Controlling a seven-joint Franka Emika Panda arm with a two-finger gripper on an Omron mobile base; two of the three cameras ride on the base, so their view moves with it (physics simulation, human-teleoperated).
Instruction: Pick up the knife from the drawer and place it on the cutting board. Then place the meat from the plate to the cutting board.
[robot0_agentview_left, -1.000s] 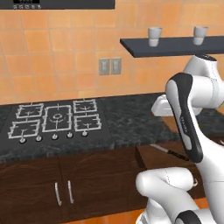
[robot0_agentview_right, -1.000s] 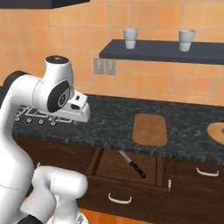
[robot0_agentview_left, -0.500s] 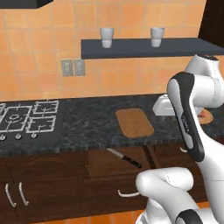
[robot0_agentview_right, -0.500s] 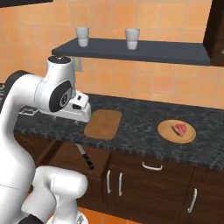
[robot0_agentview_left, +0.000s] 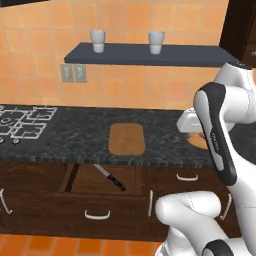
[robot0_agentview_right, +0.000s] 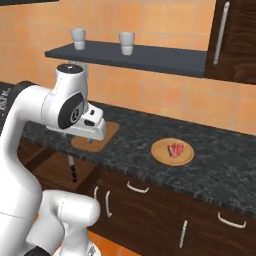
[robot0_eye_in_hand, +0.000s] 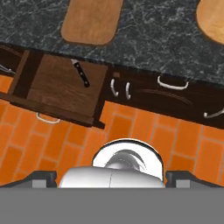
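The drawer (robot0_agentview_left: 102, 181) stands pulled open under the counter. The knife (robot0_agentview_left: 110, 177) lies slanted on its wooden bottom, black handle toward the front. Right behind it on the dark counter lies the cutting board (robot0_agentview_left: 127, 139), bare. Further right, the meat (robot0_agentview_right: 175, 149) rests on the round plate (robot0_agentview_right: 172, 152). My gripper (robot0_agentview_right: 90, 140) hangs over the floor in front of the counter, right of the open drawer, its hand covering part of the board (robot0_agentview_right: 111, 128) in the right view. Looking down in the hand view, my gripper (robot0_eye_in_hand: 112, 178) is open with nothing between the tips, high above the knife (robot0_eye_in_hand: 81, 73), drawer (robot0_eye_in_hand: 61, 94), board (robot0_eye_in_hand: 91, 19) and plate (robot0_eye_in_hand: 212, 19).
A wall shelf (robot0_agentview_left: 145, 54) carries two cups. The stove (robot0_agentview_left: 20, 122) sits on the counter at far left. Closed cabinet doors and drawers with silver handles (robot0_agentview_right: 137, 188) line the front below the counter. A tall dark cabinet (robot0_agentview_right: 235, 40) hangs at the upper right. Orange tiles (robot0_eye_in_hand: 144, 127) cover the floor.
The base has driven to the right, so the whole scene slid left: the stove is at the edge and the board, open drawer and plate are in front. Arm pose and open jaws are unchanged.
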